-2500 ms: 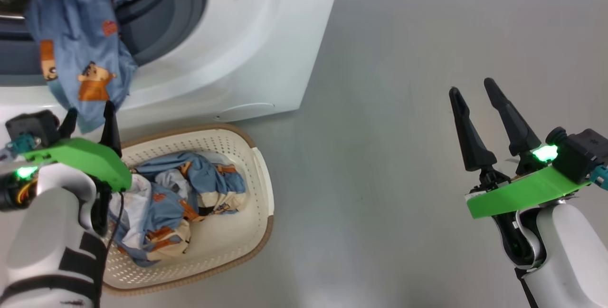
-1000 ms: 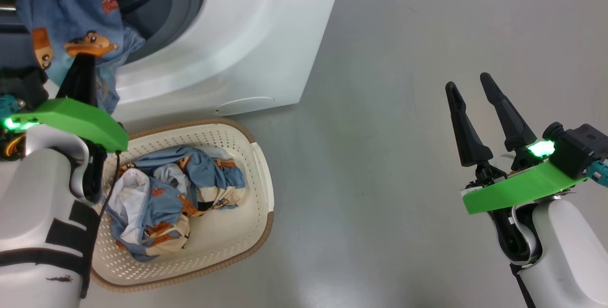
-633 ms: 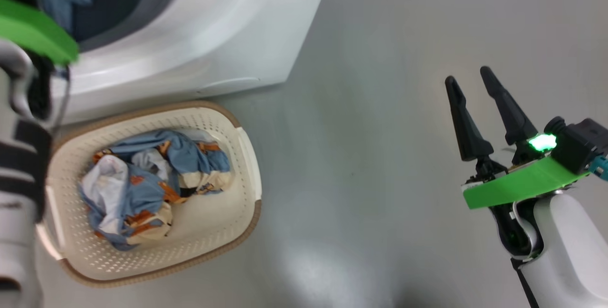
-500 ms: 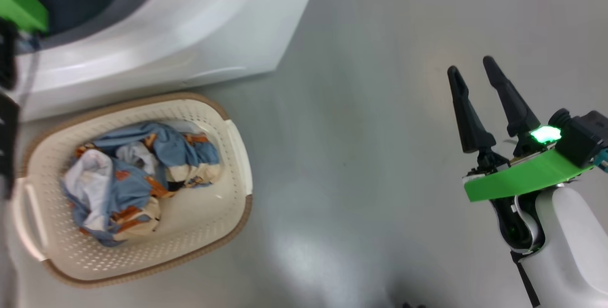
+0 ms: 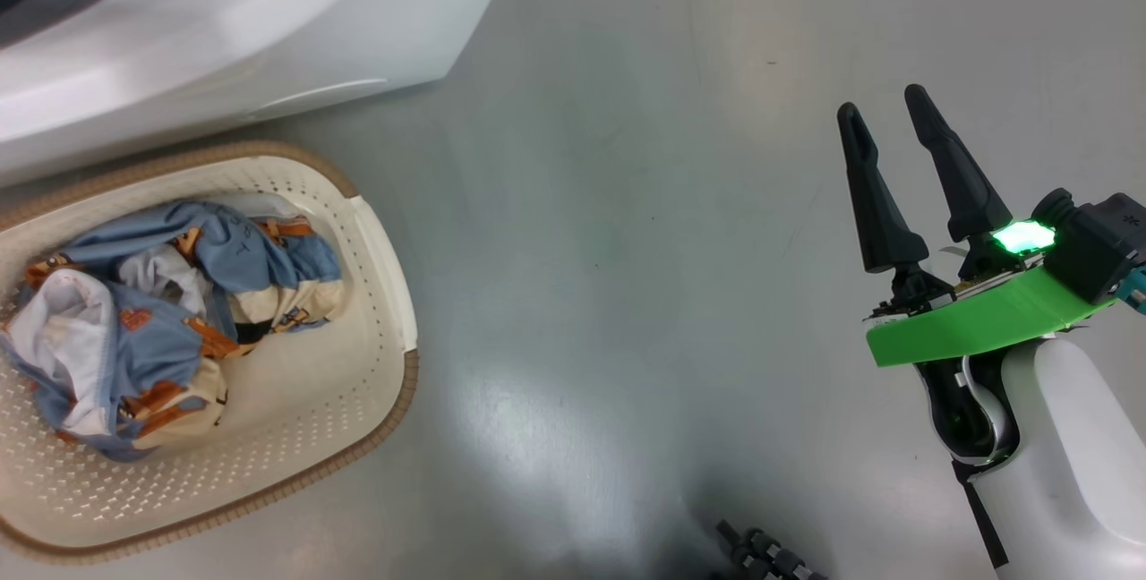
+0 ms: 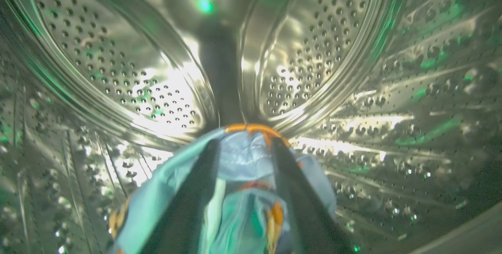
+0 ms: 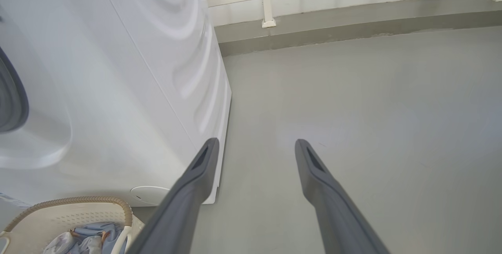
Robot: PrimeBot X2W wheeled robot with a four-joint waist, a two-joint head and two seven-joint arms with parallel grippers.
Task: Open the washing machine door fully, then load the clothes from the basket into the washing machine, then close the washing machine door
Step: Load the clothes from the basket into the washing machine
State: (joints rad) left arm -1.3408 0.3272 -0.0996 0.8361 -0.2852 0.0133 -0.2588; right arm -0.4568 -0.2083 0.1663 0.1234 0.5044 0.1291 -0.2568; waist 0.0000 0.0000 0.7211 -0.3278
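Gone from above the cream perforated plastic basket (image 5: 387, 294), the robot's left gripper (image 6: 246, 142) now reaches deep into the steel perforated drum (image 6: 333, 30) of the big white washing machine (image 5: 224, 16), half open, a light blue cartoon-print garment (image 6: 243, 160) still lodged between its prongs. Its right gripper (image 5: 881, 102) hangs wide open, empty, over grey floor (image 5: 627, 204). Sound practice: open fully, shake free, withdraw straight, then fetch the basket's remaining clothes (image 5: 161, 329).

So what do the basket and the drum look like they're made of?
The basket looks like matte cream plastic: moulded, with regular rows of small holes. The drum looks like polished steel: mirror-bright reflections, punched holes.
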